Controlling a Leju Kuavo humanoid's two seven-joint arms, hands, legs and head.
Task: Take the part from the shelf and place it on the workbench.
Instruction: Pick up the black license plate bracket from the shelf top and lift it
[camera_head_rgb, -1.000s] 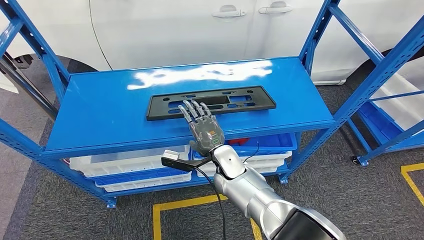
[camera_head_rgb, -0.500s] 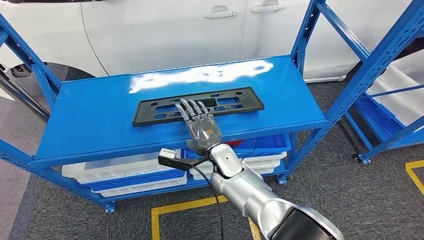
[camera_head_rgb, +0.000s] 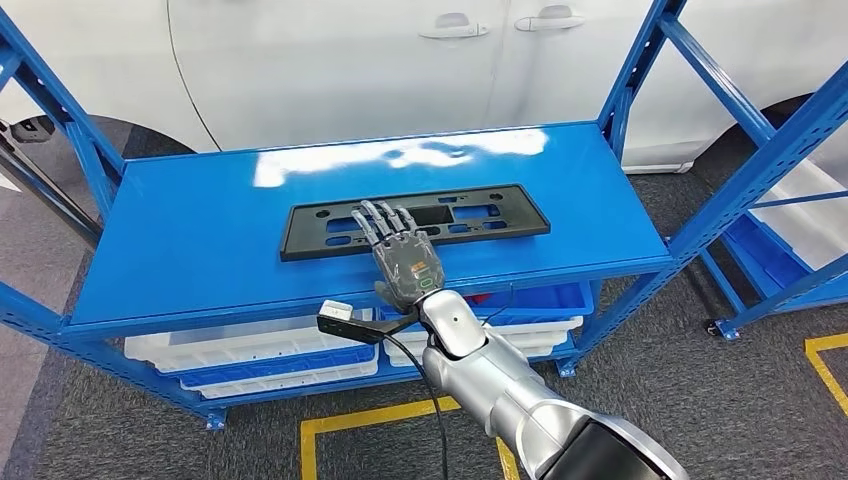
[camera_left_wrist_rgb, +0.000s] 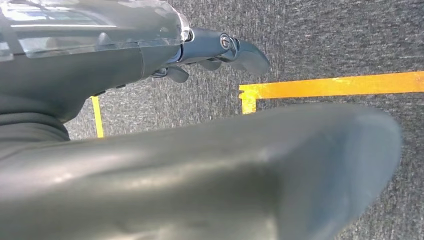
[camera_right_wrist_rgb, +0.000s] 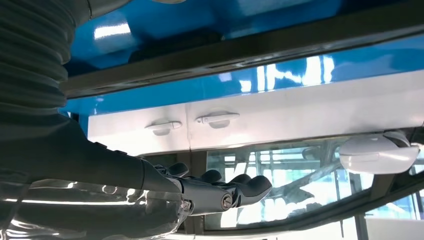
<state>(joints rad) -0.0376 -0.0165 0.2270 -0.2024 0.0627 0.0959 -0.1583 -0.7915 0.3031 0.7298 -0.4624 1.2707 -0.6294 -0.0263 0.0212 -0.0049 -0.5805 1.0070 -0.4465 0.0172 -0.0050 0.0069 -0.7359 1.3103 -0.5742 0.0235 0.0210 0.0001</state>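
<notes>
The part (camera_head_rgb: 470, 215) is a long flat black plate with cut-outs, lying across the middle of the blue top shelf (camera_head_rgb: 200, 240). My right hand (camera_head_rgb: 400, 250) reaches in from below, palm down, with its fingers stretched over the plate's near edge around its middle. Nothing is gripped. In the right wrist view the right hand (camera_right_wrist_rgb: 220, 192) shows its fingers held out and only slightly bent, with the plate (camera_right_wrist_rgb: 280, 47) as a dark strip on the blue shelf. My left hand (camera_left_wrist_rgb: 220, 47) hangs over the grey carpet and holds nothing.
A white car (camera_head_rgb: 400, 60) stands close behind the shelf. White and blue bins (camera_head_rgb: 250, 350) fill the lower level. Blue uprights (camera_head_rgb: 640, 70) frame the shelf, and a second blue rack (camera_head_rgb: 790, 200) stands to the right. Yellow tape (camera_head_rgb: 370, 415) marks the floor.
The whole picture has shifted a little, so the camera moved. My right hand stays over the plate's near edge with its fingers spread, and the plate lies where it was.
</notes>
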